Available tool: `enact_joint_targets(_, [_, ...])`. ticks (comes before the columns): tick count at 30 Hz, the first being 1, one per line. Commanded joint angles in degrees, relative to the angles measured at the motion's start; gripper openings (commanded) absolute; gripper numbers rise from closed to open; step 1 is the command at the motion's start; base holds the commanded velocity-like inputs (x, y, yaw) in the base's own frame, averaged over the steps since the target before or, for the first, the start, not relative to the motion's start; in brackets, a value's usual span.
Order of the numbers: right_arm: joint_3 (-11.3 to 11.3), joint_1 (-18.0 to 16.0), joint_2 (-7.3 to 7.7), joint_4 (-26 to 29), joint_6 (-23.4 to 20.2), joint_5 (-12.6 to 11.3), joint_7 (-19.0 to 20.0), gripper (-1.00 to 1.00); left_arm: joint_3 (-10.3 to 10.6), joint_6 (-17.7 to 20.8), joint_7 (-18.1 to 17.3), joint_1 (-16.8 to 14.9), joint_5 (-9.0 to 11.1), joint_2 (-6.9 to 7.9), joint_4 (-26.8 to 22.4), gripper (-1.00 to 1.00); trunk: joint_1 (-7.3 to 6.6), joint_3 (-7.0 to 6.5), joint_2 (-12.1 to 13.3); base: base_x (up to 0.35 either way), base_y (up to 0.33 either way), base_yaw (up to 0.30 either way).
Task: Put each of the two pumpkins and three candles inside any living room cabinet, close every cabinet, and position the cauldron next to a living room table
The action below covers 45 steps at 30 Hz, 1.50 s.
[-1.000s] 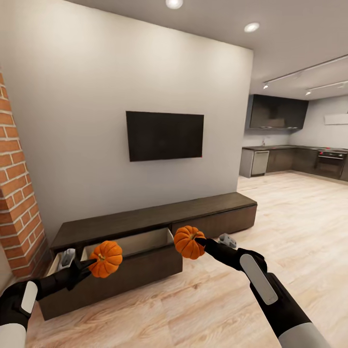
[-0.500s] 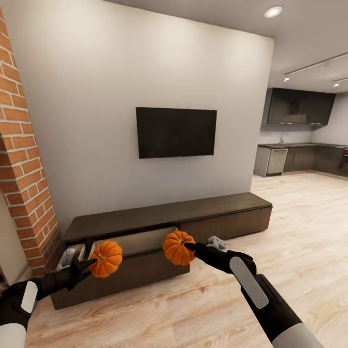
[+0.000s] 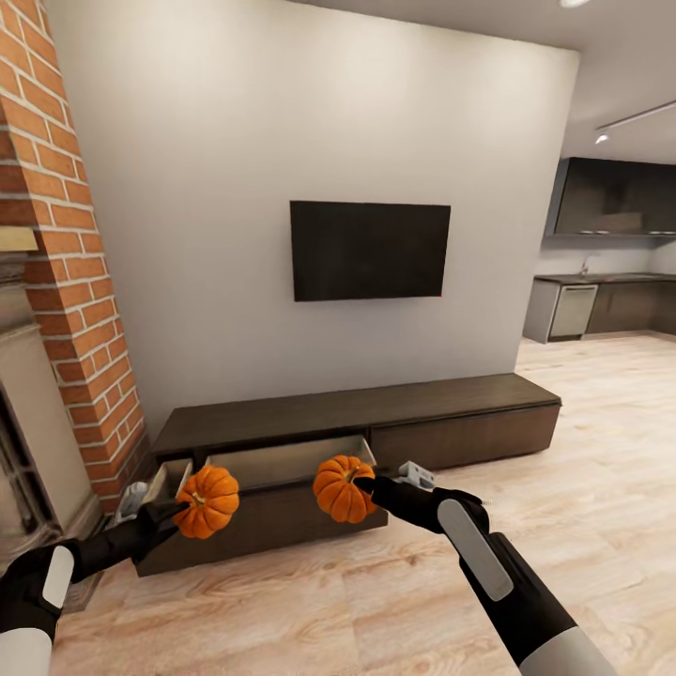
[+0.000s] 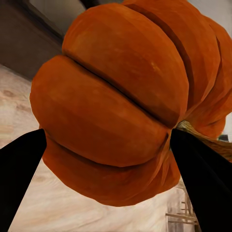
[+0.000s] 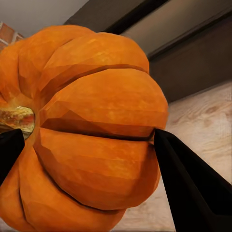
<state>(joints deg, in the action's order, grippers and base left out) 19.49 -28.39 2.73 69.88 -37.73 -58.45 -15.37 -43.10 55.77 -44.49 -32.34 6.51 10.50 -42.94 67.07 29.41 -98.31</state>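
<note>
Ahead against the far wall, the cabinet (image 3: 357, 427) had its left drawer (image 3: 272, 469) open, bare floor (image 3: 376, 601) before it. Each tool clamped a pumpkin: left tool (image 3: 184, 508) on left pumpkin (image 3: 207, 501), right tool (image 3: 361, 485) on right pumpkin (image 3: 340, 488).

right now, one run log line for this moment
left hand: holds pumpkin | right hand: holds pumpkin | cabinet: drawer open
</note>
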Motion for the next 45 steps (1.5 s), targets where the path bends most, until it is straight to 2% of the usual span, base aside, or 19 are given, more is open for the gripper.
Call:
enact_joint_targets(1, [0.0, 0.0, -0.07, 0.0, -0.1, 0.2, 0.1, -1.00, 0.6, 0.0, 0.2, 0.0, 0.0, -0.03, -0.1, -1.00, 0.00, 0.08, 0.0, 0.000, 0.000, 0.177])
enact_joint_targets(3, [0.0, 0.0, -0.19, 0.1, -0.2, 0.5, 0.1, -1.00, 2.4, 0.0, 0.4, 0.0, 0.0, -0.02, -0.4, -1.00, 0.00, 0.25, 0.0, 0.000, 0.000, 0.177])
enact_joint_targets(5, [0.0, 0.0, -0.37, 0.1, -0.2, 1.0, 0.0, -1.00, 5.2, 0.2, 0.5, -0.1, 0.0, 0.02, -1.8, -1.00, 0.00, 0.41, 0.0, 0.000, 0.000, 0.177])
enact_joint_targets(8, [0.0, -0.1, -0.80, 0.2, -0.2, 4.8, 0.0, -1.00, 14.4, 0.9, 0.8, -0.1, -0.1, -0.16, -8.8, -1.00, 0.00, 0.65, 0.0, 0.000, 0.000, 0.177])
enact_joint_targets(9, [0.0, -0.1, -0.83, 0.2, -0.2, 6.1, 0.0, -1.00, 16.1, 0.9, 1.2, -0.1, -0.2, -0.33, -9.7, -1.00, 0.00, 0.73, 0.0, 0.000, 0.000, 0.177])
enact_joint_targets(10, [0.0, -0.1, -0.86, 0.6, -0.2, 7.8, 0.0, -1.00, 18.6, 0.9, 2.9, -0.1, -0.2, -0.91, -10.7, -1.00, 0.00, 0.82, 0.0, 0.000, 0.000, 0.177])
enact_joint_targets(11, [0.0, -0.1, -0.85, 1.3, -0.2, 8.7, 0.0, -1.00, 19.9, 0.9, 5.0, -0.1, -0.2, -1.48, -11.5, -1.00, 0.00, 0.90, 0.0, 0.000, 0.000, 0.177])
enact_joint_targets(13, [0.1, 0.0, -0.77, 3.1, -0.2, 9.8, 0.0, -1.00, 21.5, 0.8, 11.1, -0.2, -0.2, -3.38, -14.8, -1.00, 0.00, 1.06, 0.0, 0.000, 0.000, 0.177])
enact_joint_targets(16, [0.2, 0.1, -0.54, 5.3, -0.1, 10.4, 0.0, -1.00, 22.5, 0.6, 23.0, -0.2, -0.2, -8.08, -20.8, -1.00, 0.00, 1.30, 0.0, 0.000, 0.000, 0.177])
enact_joint_targets(17, [0.2, 0.1, -0.45, 5.5, -0.1, 10.5, 0.0, -1.00, 22.8, 0.6, 25.1, -0.2, -0.2, -8.90, -21.6, -1.00, 0.00, 1.38, 0.0, 0.000, 0.000, 0.177])
enact_joint_targets(18, [0.1, 0.1, -0.27, 5.9, 0.2, 10.5, 0.1, -1.00, 23.9, 0.4, 29.2, -0.2, -0.2, -10.48, -22.9, -1.00, 0.00, 1.47, 0.0, 0.000, 0.000, 0.177])
enact_joint_targets(19, [-0.1, 0.1, -0.10, 6.6, 0.3, 10.6, 0.1, -1.00, 27.1, 0.0, 35.5, -0.2, -0.2, -12.37, -24.0, -1.00, 0.00, 1.55, 0.0, 0.000, 0.000, 0.177])
enact_joint_targets(20, [-0.1, 0.1, -0.02, 7.0, 0.4, 10.6, 0.1, -1.00, 29.7, -0.5, 39.5, -0.2, -0.3, -13.14, -24.5, -1.00, 0.00, 1.63, 0.0, 0.000, 0.000, 0.177])
enact_joint_targets(22, [0.0, 0.1, 0.02, 7.5, 0.5, 10.6, 0.1, -1.00, 34.4, -2.5, 46.5, -0.2, -0.2, -14.00, -25.0, -1.00, 0.00, 1.79, 0.0, 0.000, 0.000, 0.177])
enact_joint_targets(24, [0.1, 0.1, -0.20, 7.7, 0.5, 10.8, 0.1, -1.00, 37.0, -4.1, 51.2, 0.0, 0.0, -14.37, -25.3, -1.00, 0.00, 1.95, 0.0, 0.000, 0.000, 0.177])
enact_joint_targets(27, [0.2, 0.1, -0.50, 7.7, 0.5, 12.0, 0.1, -1.00, 38.5, -5.3, 53.9, 0.5, 0.2, -14.59, -25.4, -1.00, 0.00, 2.16, 0.0, 0.000, 0.000, 0.152])
enact_joint_targets(34, [0.0, 0.1, -0.61, 7.4, 0.6, 13.5, 0.1, -1.00, 39.0, -5.6, 54.7, 0.6, 0.3, -16.47, -25.5, -1.00, 0.00, 2.27, 0.0, 0.000, 0.000, 0.034])
enact_joint_targets(45, [-0.2, 0.1, -0.60, 7.2, 0.6, 13.7, 0.0, -1.00, 39.2, -5.4, 54.5, 0.6, 0.3, -16.91, -25.5, -1.00, -2.42, 0.30, 4.4, 0.000, 0.000, 0.001])
